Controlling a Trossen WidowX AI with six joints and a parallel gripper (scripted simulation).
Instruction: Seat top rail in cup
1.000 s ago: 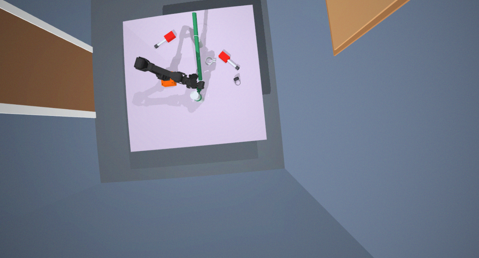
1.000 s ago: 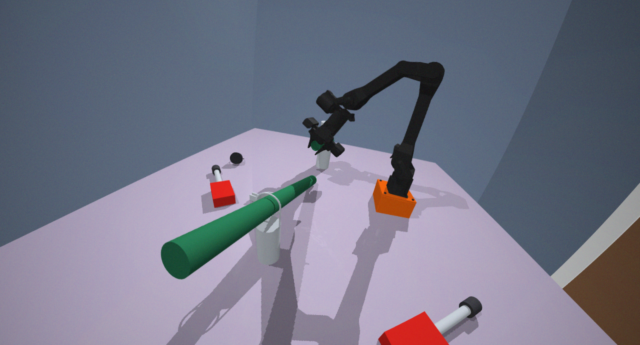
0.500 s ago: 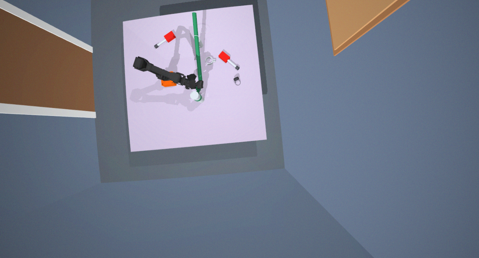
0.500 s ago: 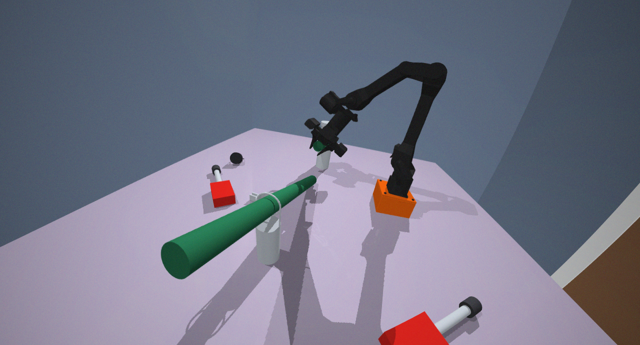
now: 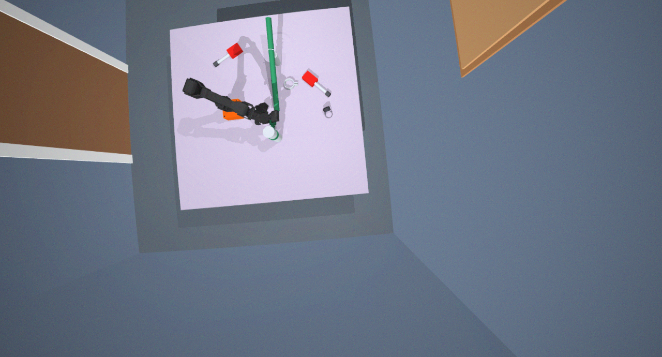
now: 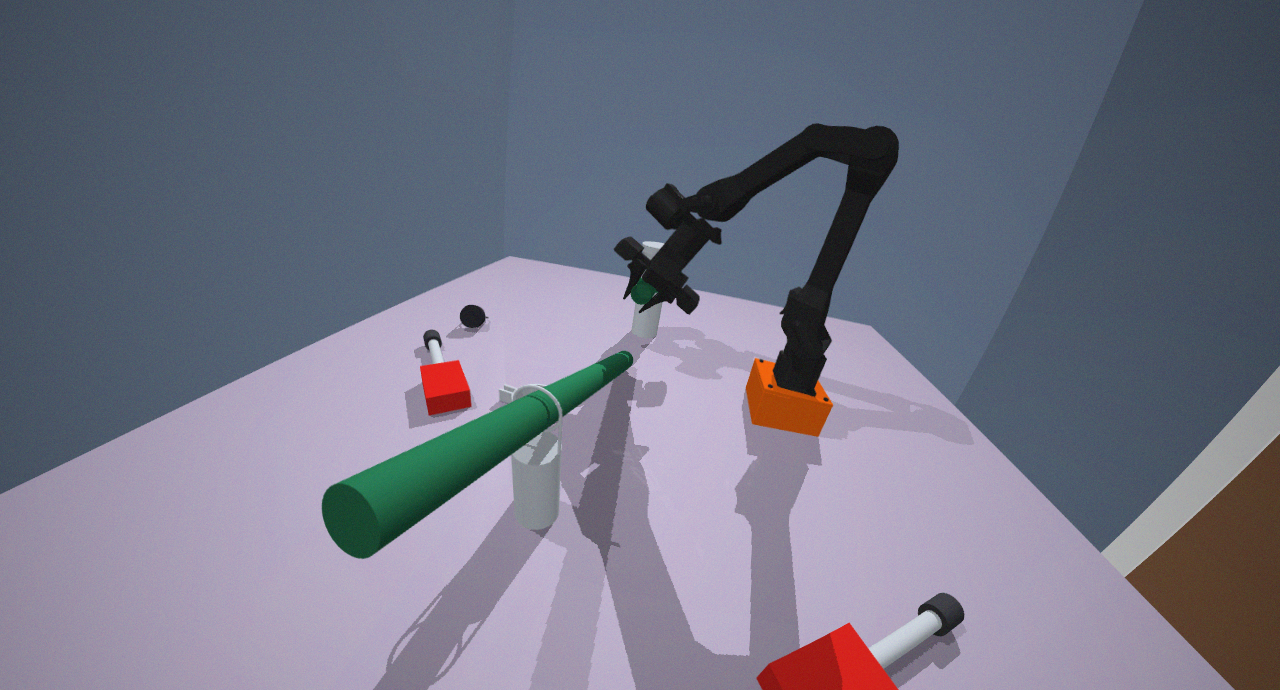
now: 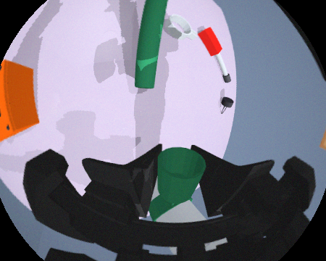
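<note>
gripping the green rail-end cup (image 7: 182, 175), end effector (image 7: 174, 184) clamped, cup mouth facing the rail (image 6: 465, 449)

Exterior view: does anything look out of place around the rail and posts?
Yes. The gripper is shut on the green rail-end cup at the big post, not on the rail, whose cut end hangs short of the cup, unseated.
</note>
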